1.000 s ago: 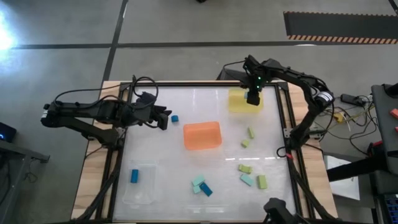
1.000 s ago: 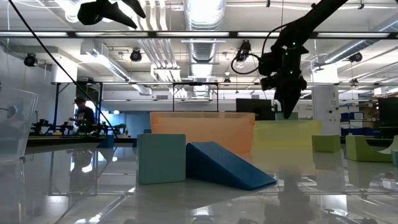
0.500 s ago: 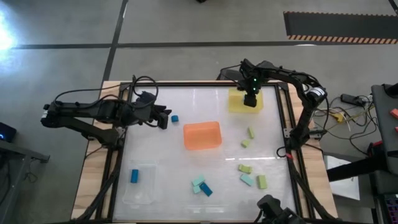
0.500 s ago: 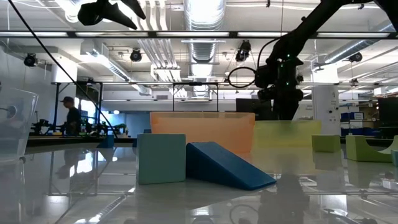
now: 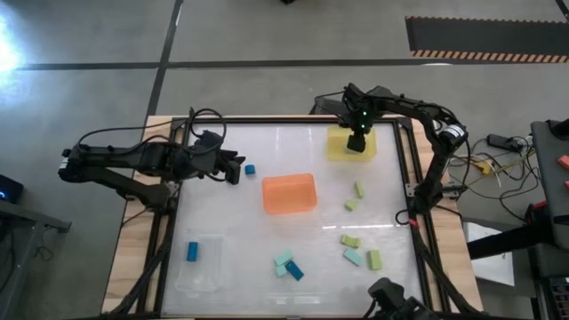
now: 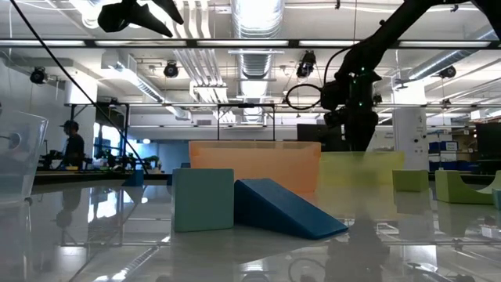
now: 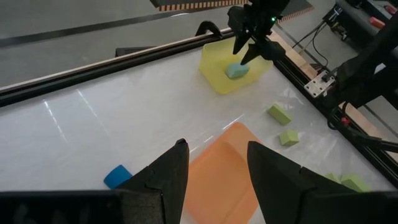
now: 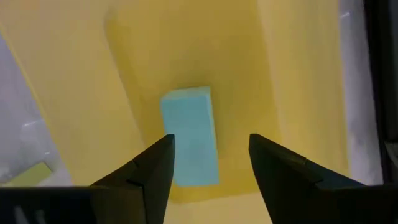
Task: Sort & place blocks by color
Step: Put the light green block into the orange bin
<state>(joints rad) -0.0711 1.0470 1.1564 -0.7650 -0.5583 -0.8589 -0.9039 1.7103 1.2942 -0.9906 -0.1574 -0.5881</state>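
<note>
My right gripper (image 8: 208,168) hangs over the yellow tray (image 5: 338,147) at the far right, fingers spread — a light teal block (image 8: 189,137) lies loose on the tray floor between them. My left gripper (image 7: 214,171) waits open at far left. The glossy white table (image 5: 267,240) carries scattered blocks (image 5: 360,253); beyond it, an open workshop with ceiling ducts.

Right arm is stretched out from its side and bent down at the wrist, so the right tool (image 5: 356,143) points straight down with its 2 fingers spread apart, nothing pinched between them. Left arm is held high and nearly flat, left tool (image 5: 233,169) aimed sideways, fingers parted too.
</note>
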